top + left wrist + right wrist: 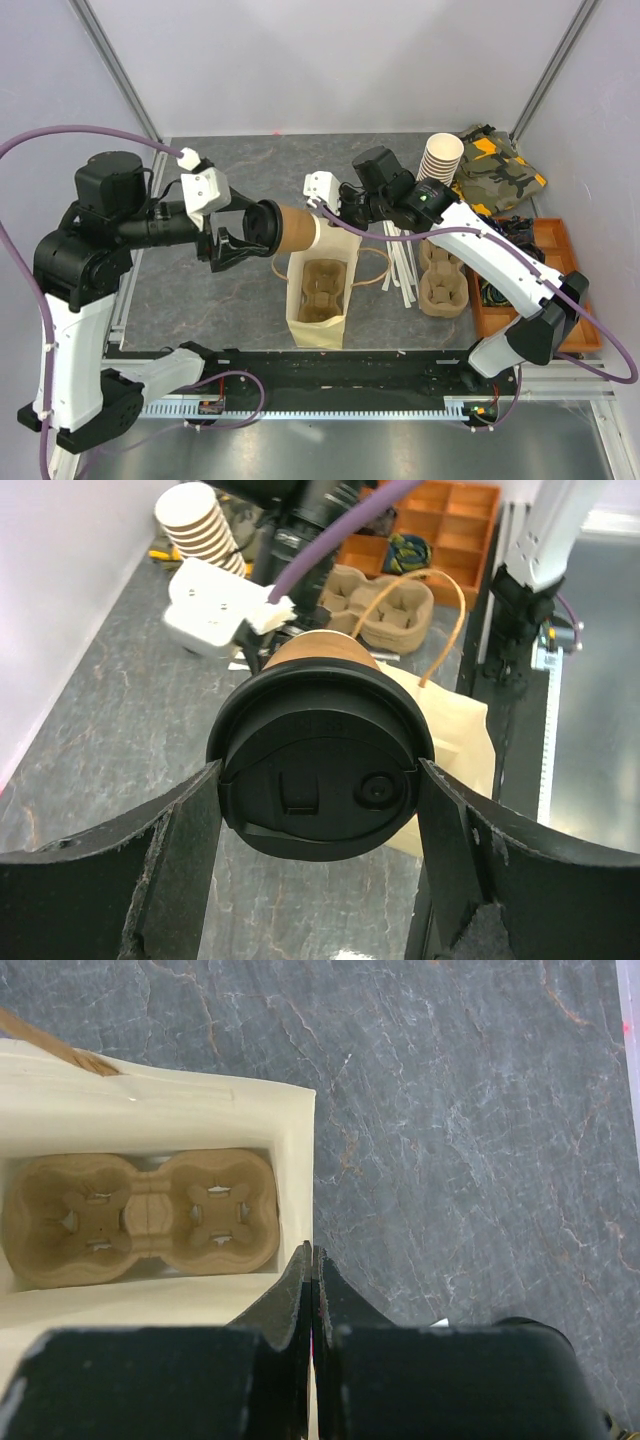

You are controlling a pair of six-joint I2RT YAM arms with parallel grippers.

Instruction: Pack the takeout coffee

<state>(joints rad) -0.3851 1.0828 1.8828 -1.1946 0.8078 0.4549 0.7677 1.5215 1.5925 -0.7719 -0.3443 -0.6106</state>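
You: left gripper (260,231) clamps lid of takeout coffee (297,228). Cup horizontal, lid toward 9 o'clock, over paper bag (297,308) 12 o'clock rim. Right gripper (312,1263) pinched shut on bag rim.

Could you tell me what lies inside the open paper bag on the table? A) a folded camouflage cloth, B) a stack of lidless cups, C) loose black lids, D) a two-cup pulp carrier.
D: the right wrist view looks straight down into the paper bag, and a two-cup pulp carrier lies on its bottom.
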